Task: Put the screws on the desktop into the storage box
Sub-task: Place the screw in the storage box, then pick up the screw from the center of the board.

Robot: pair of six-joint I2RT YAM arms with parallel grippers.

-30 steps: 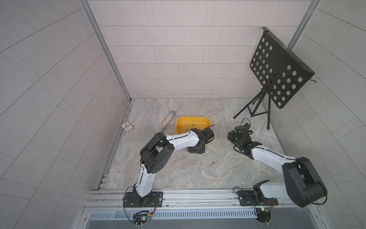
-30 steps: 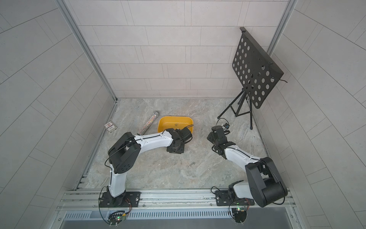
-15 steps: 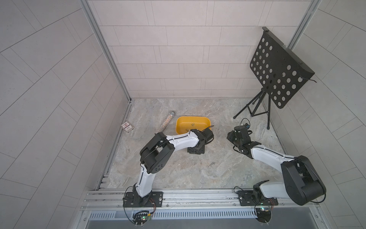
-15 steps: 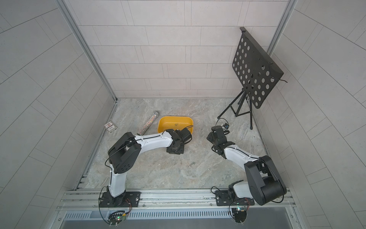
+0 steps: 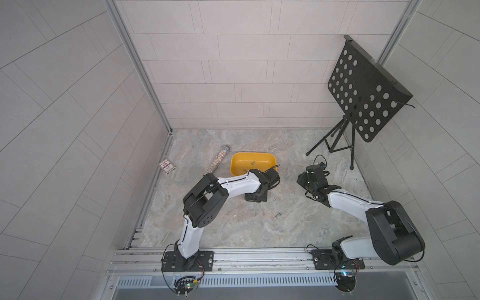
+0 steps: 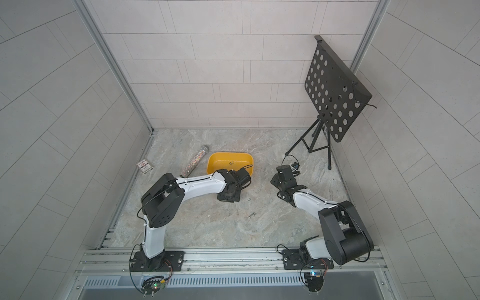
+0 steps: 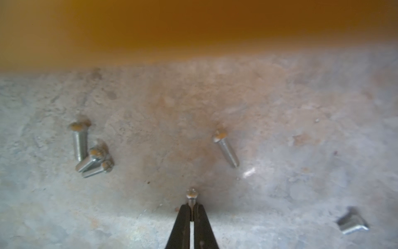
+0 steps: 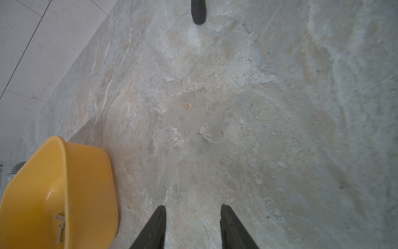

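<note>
In the left wrist view my left gripper [image 7: 191, 205] is shut on the shaft of one small silver screw [image 7: 191, 194], low over the marble desktop [image 7: 280, 107]. Three more screws [image 7: 90, 155] lie bunched together to one side, and two others lie apart. The yellow storage box [image 7: 193, 25] is a blurred wall just beyond them. In both top views the left gripper [image 5: 255, 198] [image 6: 228, 197] points down just in front of the storage box [image 5: 240, 166] [image 6: 217, 166], which holds a few screws [image 5: 252, 163]. Loose screws [image 5: 278, 214] lie nearby. My right gripper [image 8: 192, 210] [image 5: 301, 179] is open and empty over bare desktop.
A long glittery tube [image 5: 217, 163] and a small red-and-white card box [image 5: 167, 166] lie left of the storage box. A black music stand [image 5: 363, 91] has its tripod legs [image 5: 337, 148] at the back right, one foot [image 8: 198, 13] ahead of the right gripper.
The left gripper's jaws have closed on a screw while staying in front of the box. The right arm has barely shifted.
</note>
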